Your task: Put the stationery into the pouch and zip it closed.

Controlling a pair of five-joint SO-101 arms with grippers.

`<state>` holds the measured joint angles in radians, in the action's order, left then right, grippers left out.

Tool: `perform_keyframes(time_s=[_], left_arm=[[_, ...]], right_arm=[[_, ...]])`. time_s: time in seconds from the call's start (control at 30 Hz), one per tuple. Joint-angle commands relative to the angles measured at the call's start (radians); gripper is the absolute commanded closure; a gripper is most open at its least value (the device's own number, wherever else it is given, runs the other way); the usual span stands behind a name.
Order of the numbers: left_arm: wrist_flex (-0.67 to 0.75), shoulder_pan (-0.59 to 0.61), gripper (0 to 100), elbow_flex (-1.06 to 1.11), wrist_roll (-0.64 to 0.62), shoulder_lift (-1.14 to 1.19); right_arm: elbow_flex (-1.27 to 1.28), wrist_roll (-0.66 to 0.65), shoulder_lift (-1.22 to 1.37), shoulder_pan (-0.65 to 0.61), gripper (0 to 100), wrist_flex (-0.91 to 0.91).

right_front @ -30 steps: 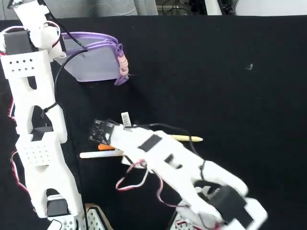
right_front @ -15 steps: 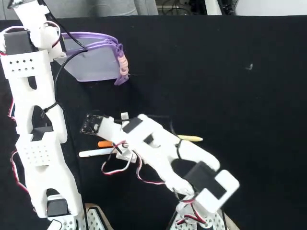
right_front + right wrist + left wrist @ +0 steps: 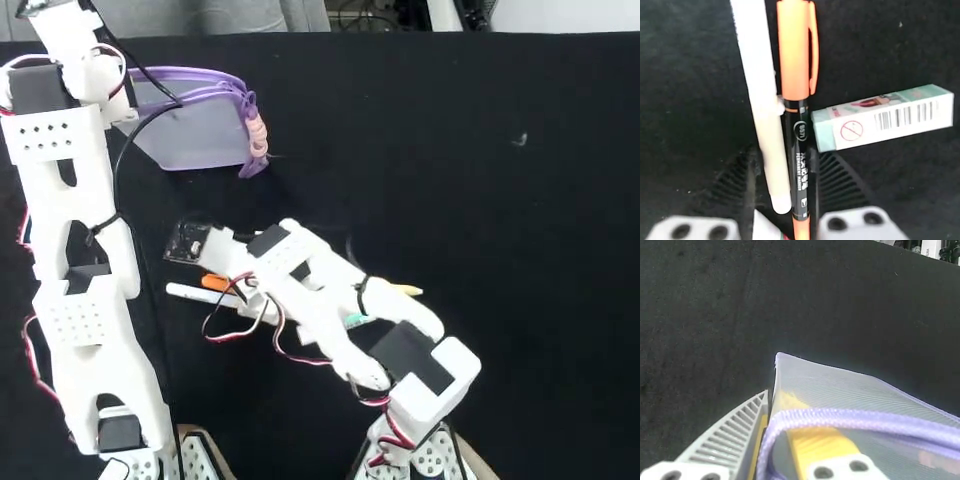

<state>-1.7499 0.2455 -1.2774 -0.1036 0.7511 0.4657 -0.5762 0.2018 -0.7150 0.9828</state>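
A translucent pouch (image 3: 195, 128) with a purple zipper edge is held up at the back left. My left gripper (image 3: 790, 460) is shut on its rim, near the pouch corner (image 3: 840, 390). A white pen (image 3: 195, 294) and an orange pen (image 3: 215, 282) lie side by side to the right of the left arm. My right gripper (image 3: 207, 272) is down on the table, closed on them. In the right wrist view the white pen (image 3: 760, 100) and the orange pen (image 3: 796, 75) run between its fingers (image 3: 836, 180). A pale green eraser box (image 3: 882, 122) lies beside them. A yellow pencil (image 3: 404, 291) pokes out from under the right arm.
The tall white left arm (image 3: 75, 250) stands along the left edge, close to the pens. Red and black cables (image 3: 240, 320) hang under the right arm. Black cloth (image 3: 500, 200) covers the table to the right.
The right arm has swung left and folded lower, bringing its gripper down over the two pens. Both pens have shifted a little toward the back of the table. The left arm and pouch stayed still.
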Motion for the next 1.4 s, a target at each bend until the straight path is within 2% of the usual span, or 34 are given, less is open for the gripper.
perform_keyframes(time_s=[0.0,0.2,0.43,0.6,0.73,0.93,1.17,1.37], left_arm=[[-0.009,0.024,97,0.018,-0.005,0.095],[-0.009,0.021,97,0.018,-0.005,0.091],[-0.009,0.015,97,0.047,-0.005,0.086],[-0.009,0.01,97,0.048,-0.005,0.086],[-0.012,0.01,97,0.048,-0.005,0.086],[-0.014,-0.008,97,0.05,-0.003,0.086],[-0.014,-0.061,97,0.165,-0.003,0.012],[-0.011,-0.137,97,0.38,-0.003,-0.196]], right_arm=[[0.015,0.002,-0.104,0.069,97.4,0.018],[0.15,0.002,-0.395,0.133,97.5,0.008],[0.386,0.003,-0.791,0.138,97.5,-0.115],[0.484,0.003,-1.024,0.143,98.8,-0.126],[0.527,0.012,-1.175,0.219,98.7,-0.133],[0.579,0.181,-1.336,0.358,98.7,-0.226],[0.713,0.256,-1.448,0.367,98.7,-0.459],[0.728,0.333,-1.526,0.365,98.7,-0.525]])
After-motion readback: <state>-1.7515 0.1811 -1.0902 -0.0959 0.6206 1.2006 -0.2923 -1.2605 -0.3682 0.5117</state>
